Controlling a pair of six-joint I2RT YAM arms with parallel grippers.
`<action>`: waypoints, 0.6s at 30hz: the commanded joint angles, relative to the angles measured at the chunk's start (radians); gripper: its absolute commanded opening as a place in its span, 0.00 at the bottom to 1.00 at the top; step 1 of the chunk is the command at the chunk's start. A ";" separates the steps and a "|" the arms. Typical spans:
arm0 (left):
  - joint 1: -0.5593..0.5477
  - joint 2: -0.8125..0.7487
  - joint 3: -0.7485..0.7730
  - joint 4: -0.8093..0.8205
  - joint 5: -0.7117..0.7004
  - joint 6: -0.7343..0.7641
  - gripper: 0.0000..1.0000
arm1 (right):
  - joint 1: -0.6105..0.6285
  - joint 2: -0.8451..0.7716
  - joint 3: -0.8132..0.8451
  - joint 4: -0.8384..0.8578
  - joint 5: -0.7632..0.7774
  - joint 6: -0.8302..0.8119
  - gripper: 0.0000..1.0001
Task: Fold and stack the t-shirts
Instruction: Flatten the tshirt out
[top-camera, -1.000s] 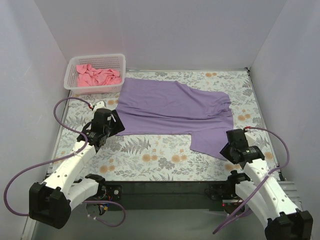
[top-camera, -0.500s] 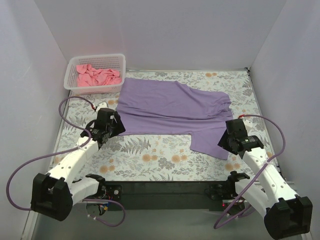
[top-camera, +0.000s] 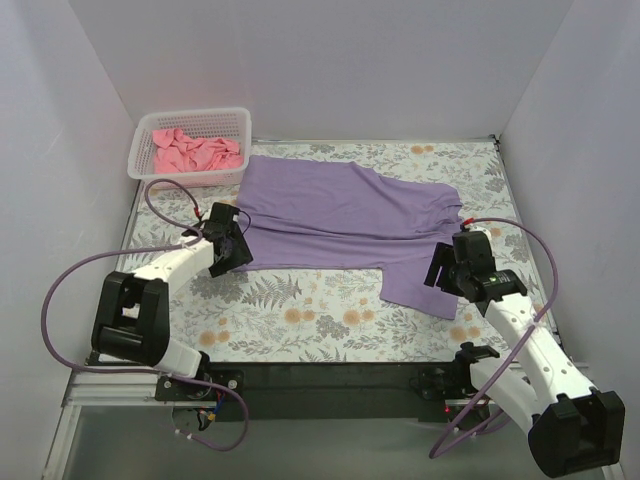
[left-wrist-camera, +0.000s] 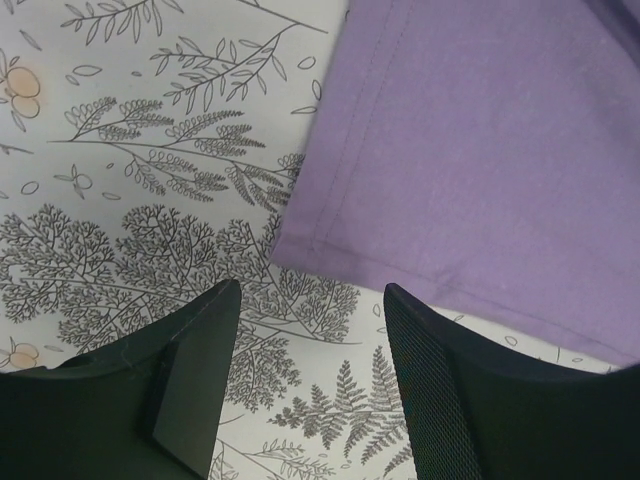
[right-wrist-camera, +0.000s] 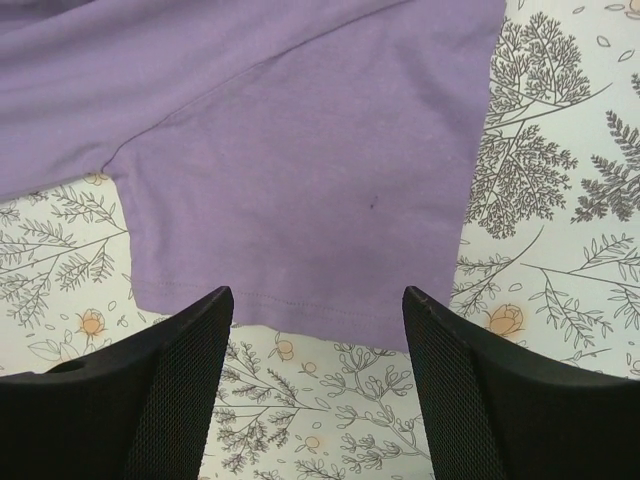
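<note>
Lavender t-shirt (top-camera: 340, 210) | left gripper (left-wrist-camera: 310, 290), right gripper (right-wrist-camera: 316, 295) spread, low over hems

The worktop (top-camera: 300, 318) is covered by a floral tablecloth (left-wrist-camera: 150, 200) printed with grey ferns and orange blossoms. A lavender t-shirt (top-camera: 350, 215) lies spread flat on it, stretching from about 10 o'clock across the centre to 3 o'clock, with one flap reaching down towards 4 o'clock. Its stitched hem lies flat against the cloth. A white mesh basket (top-camera: 190, 180) stands in the 10 o'clock corner, just beside the shirt's far-left edge.
</note>
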 joint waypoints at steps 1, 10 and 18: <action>0.004 0.037 0.053 -0.024 -0.026 -0.003 0.58 | -0.002 -0.038 0.008 0.041 0.007 -0.063 0.76; 0.004 0.108 0.102 -0.050 -0.061 -0.015 0.51 | -0.002 -0.098 -0.020 0.061 0.027 -0.111 0.76; 0.004 0.134 0.122 -0.055 -0.067 -0.023 0.48 | 0.000 -0.131 -0.049 0.083 0.028 -0.130 0.76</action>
